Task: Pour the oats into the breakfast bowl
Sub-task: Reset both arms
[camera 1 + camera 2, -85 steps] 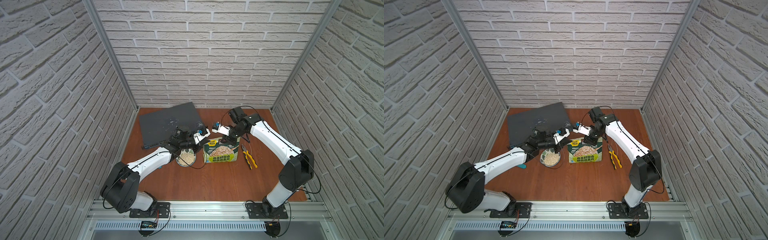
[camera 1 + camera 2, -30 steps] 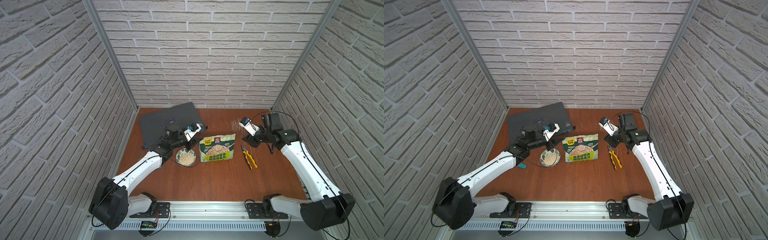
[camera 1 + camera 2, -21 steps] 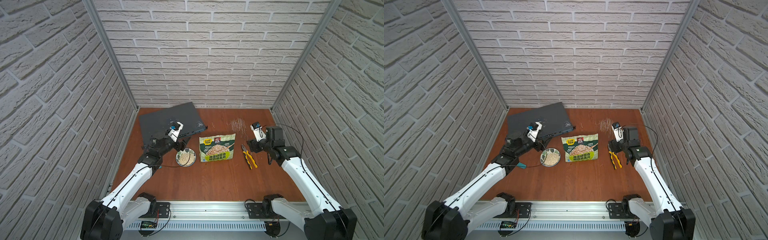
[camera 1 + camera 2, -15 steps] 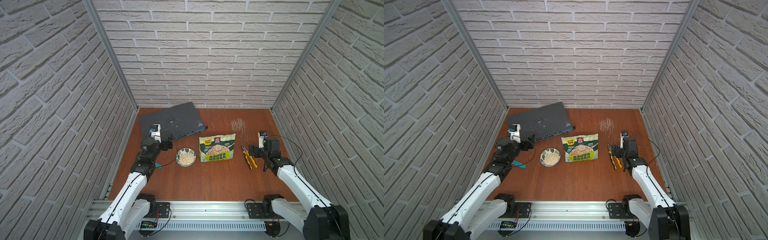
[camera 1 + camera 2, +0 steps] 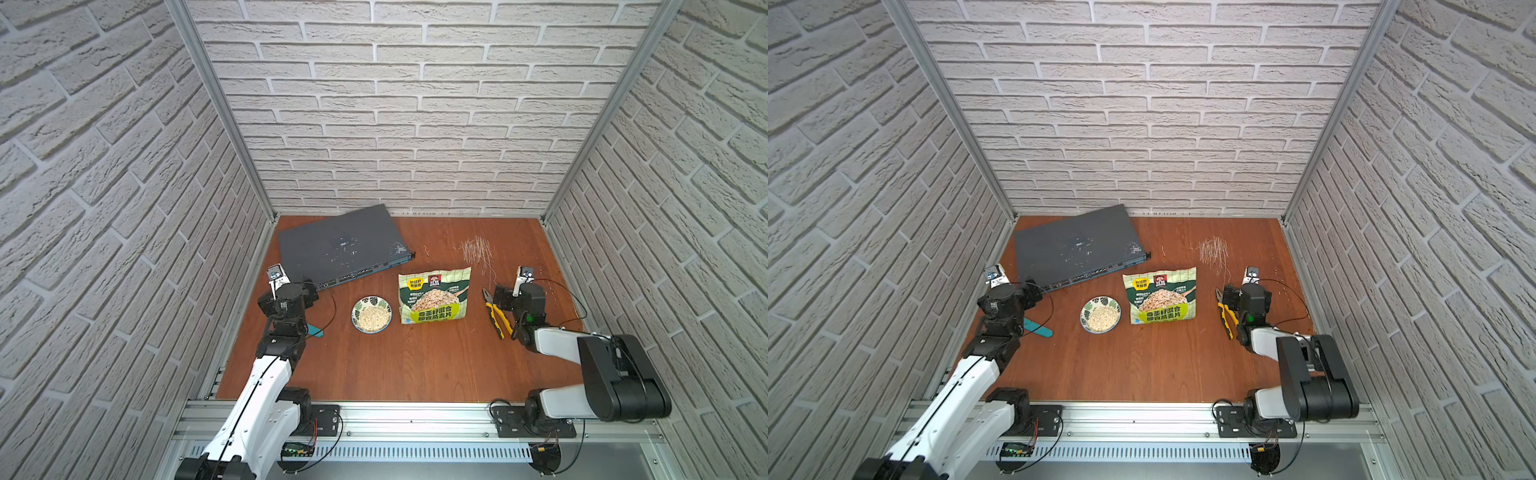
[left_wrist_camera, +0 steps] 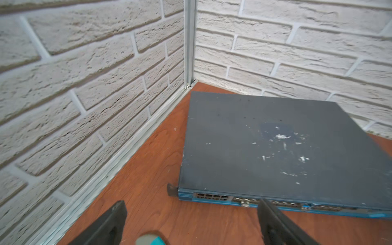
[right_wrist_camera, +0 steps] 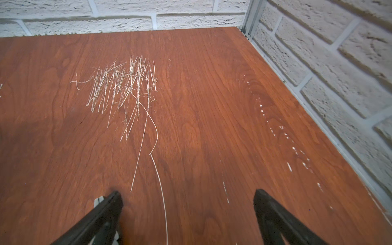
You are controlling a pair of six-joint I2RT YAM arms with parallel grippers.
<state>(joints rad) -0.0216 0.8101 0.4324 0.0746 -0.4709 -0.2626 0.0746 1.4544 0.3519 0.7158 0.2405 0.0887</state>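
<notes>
Now both my arms have pulled back to the near sides. A little while ago my right hand was at the top of the pouch and my left hand was over the bowl.

My left hand is spread wide apart and holds nothing. It sits at the left, close to the front edge of the flat grey box. A small teal thing lies just beside that arm.

My right hand is spread wide apart too and holds nothing. It sits at the right, just beside the yellow pliers.

The green pouch lies flat on the counter, picture side up, in the middle, well apart from both hands. The breakfast bowl has not moved. It is just left of the pouch, not touching it. The oats sit in a pale heap inside the bowl.
</notes>
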